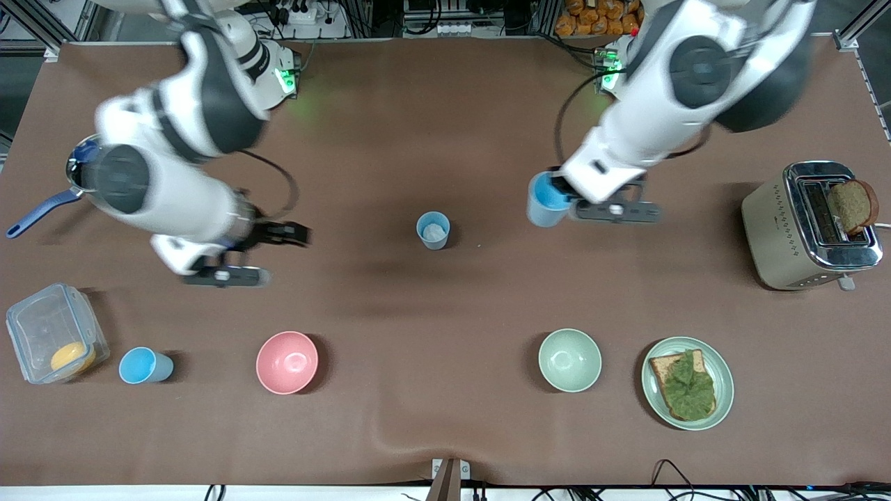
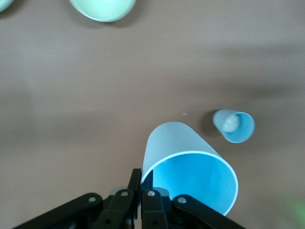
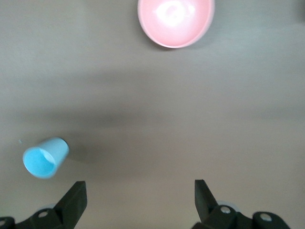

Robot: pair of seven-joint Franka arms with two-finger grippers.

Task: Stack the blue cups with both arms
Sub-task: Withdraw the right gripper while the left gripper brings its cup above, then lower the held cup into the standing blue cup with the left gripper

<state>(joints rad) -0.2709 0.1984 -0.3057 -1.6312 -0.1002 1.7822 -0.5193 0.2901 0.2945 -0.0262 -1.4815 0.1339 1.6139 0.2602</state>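
Two arms aloft: left claw [image 2: 141, 193] pinching sky-blue cup [image 2: 190, 169] rim; right claw [image 3: 138, 200] spread, empty.

A wide desk [image 1: 445, 139] covered in a brown mat fills the scene, evenly lit from above, with a soft wrinkle at its edge nearest the front camera. Along its top edge run metal frame rails [image 1: 49, 28], cables [image 1: 445, 21] and power strips [image 1: 299, 14].
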